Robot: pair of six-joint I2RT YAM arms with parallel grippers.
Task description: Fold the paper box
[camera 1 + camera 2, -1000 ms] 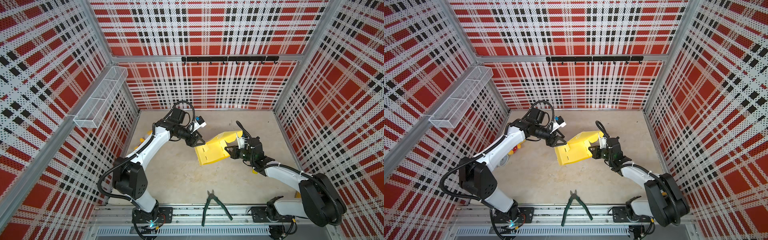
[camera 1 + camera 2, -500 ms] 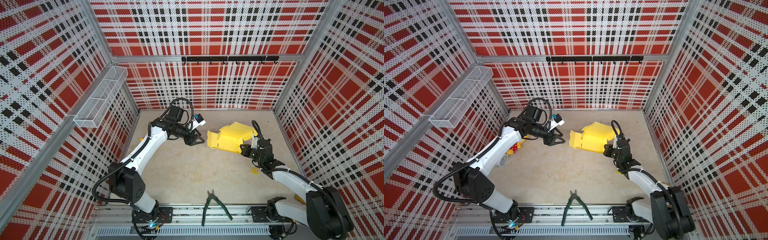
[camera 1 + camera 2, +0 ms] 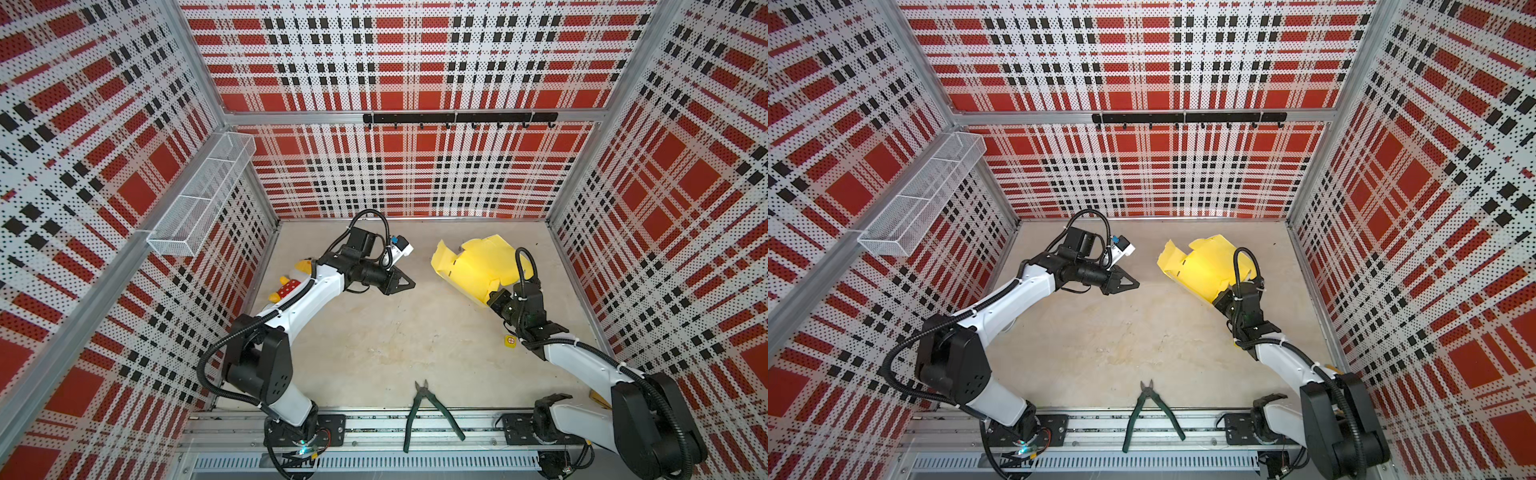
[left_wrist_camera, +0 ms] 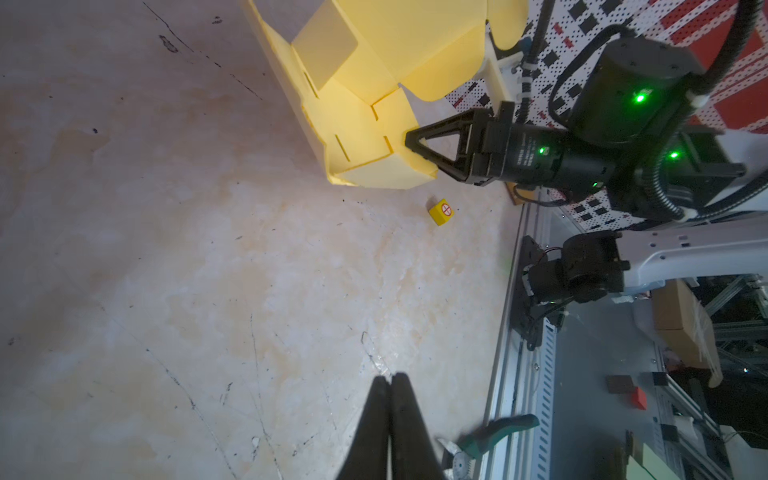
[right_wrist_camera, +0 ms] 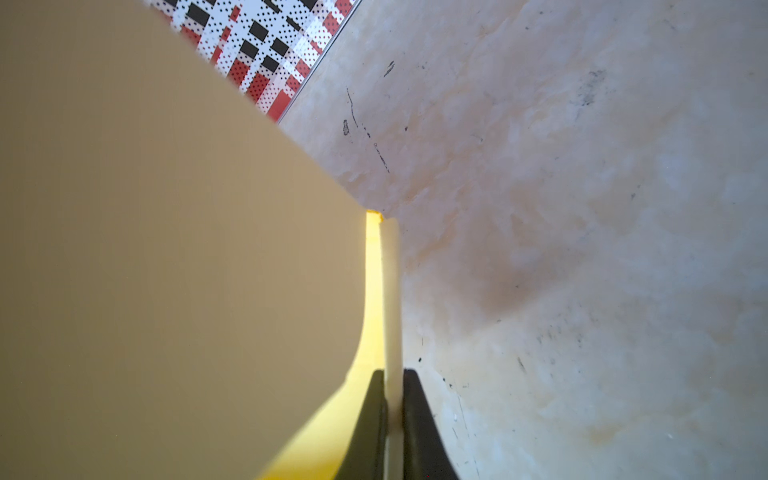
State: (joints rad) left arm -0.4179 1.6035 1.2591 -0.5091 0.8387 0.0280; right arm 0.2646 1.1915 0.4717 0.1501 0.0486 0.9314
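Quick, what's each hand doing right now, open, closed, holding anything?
Left hand: closed, holding nothing.
Right hand: closed on an edge flap of the pale yellow die-cut cardboard paper box.

Robotics laboratory test cell: perforated red, black and white plaid panel walls [image 3: 395, 62] enclose a beige tabletop [image 3: 374, 340]. Two white-and-black robot arms [image 3: 307, 299] [image 3: 582, 357] are bolted to a grooved aluminium base rail [image 3: 374, 432]. A white wire-mesh basket [image 3: 199, 199] and black hook bar [image 3: 459, 118] hang on the walls.

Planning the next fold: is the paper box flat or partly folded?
Partly folded: the paper box has panels bent up along creases, flaps loose, no closed box shape yet.
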